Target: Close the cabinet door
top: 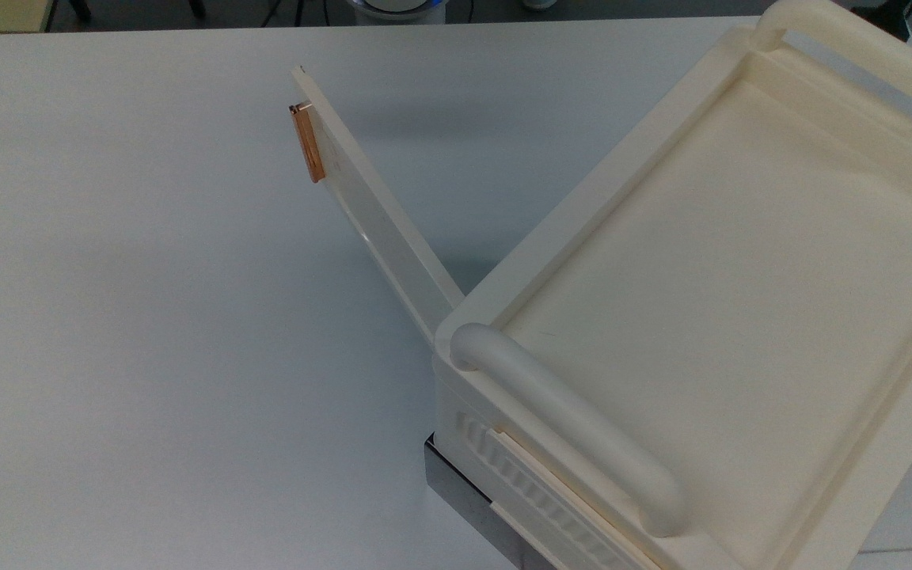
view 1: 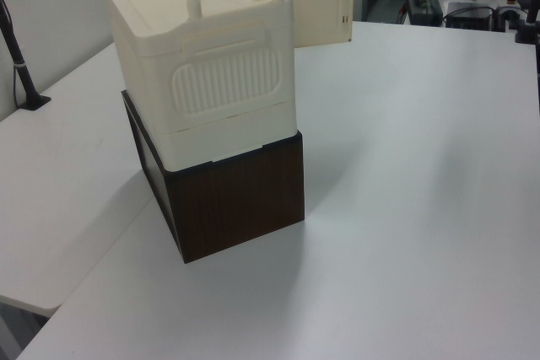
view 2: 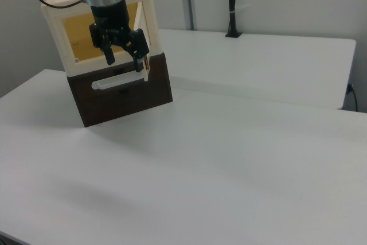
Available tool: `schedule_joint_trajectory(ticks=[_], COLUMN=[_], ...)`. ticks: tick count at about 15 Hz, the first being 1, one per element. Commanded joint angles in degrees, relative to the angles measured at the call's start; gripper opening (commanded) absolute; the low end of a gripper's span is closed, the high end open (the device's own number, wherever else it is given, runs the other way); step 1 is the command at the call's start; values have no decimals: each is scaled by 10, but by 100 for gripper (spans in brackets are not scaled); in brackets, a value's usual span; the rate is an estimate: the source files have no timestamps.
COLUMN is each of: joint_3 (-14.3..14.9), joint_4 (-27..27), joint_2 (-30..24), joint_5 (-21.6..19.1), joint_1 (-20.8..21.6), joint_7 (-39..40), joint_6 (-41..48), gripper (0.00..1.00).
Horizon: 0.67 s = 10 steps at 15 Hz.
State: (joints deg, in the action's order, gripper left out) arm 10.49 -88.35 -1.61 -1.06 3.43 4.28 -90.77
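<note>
Your gripper (view 2: 123,57) hangs in front of the cabinet (view 2: 63,32) in the right view, its two black fingers (view 2: 108,54) spread apart with nothing between them. Just beside the finger on the right view's right, you can see the cabinet door (view 2: 147,61) edge-on, with its copper-orange handle plate (view 2: 148,64) showing as a thin strip close to that fingertip; whether finger and door touch cannot be told. Behind the gripper the cabinet's open front shows a yellowish interior (view 2: 86,38), and below the fingers a pale bar (view 2: 117,81) runs across the dark brown base (view 2: 123,98). In the top view the cabinet door (top: 377,210) swings well out from the cabinet's (top: 741,317) near corner, standing at a wide angle to the front, with the handle plate (top: 309,144) at its far free end. The cabinet's recessed top carries two thick rounded handles (top: 575,427), one at each end. In the left view the door (view 1: 321,8) sticks out past the cabinet (view 1: 202,65) toward the left view's right, and the whole box sits on the white table (view 1: 422,208).
</note>
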Motion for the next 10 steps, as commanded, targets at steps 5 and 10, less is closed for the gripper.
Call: schedule_joint_trajectory(ticks=[5,10], joint_3=[1,-4], joint_4=[-16,-17], joint_2=[-10,-9], joint_5=[9,9], joint_1=[6,7], joint_7=[-9,-11], joint_6=[-13,-13], gripper=[100,100])
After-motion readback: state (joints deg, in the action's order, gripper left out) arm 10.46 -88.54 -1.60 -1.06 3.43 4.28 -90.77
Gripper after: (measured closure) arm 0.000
